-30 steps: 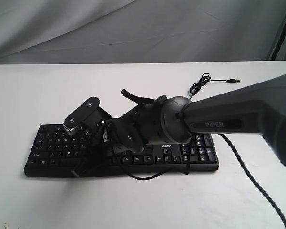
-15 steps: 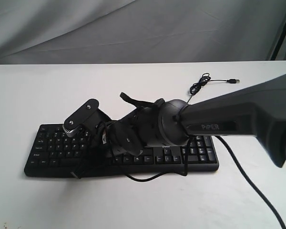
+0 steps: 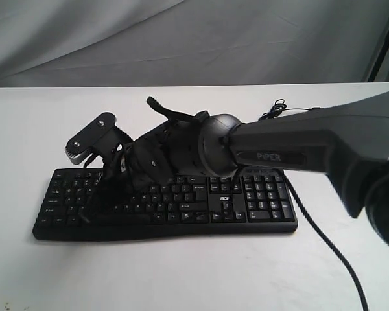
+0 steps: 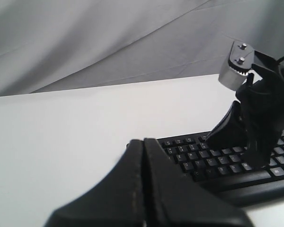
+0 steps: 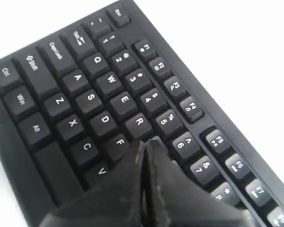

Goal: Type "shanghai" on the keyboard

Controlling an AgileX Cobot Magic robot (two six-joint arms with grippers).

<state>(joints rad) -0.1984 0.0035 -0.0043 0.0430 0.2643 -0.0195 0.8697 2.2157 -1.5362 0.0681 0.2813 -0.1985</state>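
The black keyboard [image 3: 246, 207] lies on the white table, its white legends readable in the right wrist view [image 5: 85, 94] and its left end showing in the left wrist view [image 4: 203, 161]. My right gripper [image 3: 98, 193] reaches across to the keyboard's left letter block. It is shut with nothing held, and its tip [image 5: 146, 144] sits just above the keys beside R and F, hiding the key beneath. My left gripper [image 4: 144, 141] is shut and empty, hovering off the keyboard's left end. It is out of the exterior view.
The right arm [image 3: 298, 149] spans the keyboard's middle and hides several keys. A thin coiled USB cable [image 3: 275, 107] lies behind the keyboard at the right. A thick black cable [image 3: 324, 240] runs over the table toward the front right. Grey cloth hangs behind the table.
My right gripper has swung slightly left and back, still over the keyboard's left letter keys. The number pad and right keys are now uncovered.
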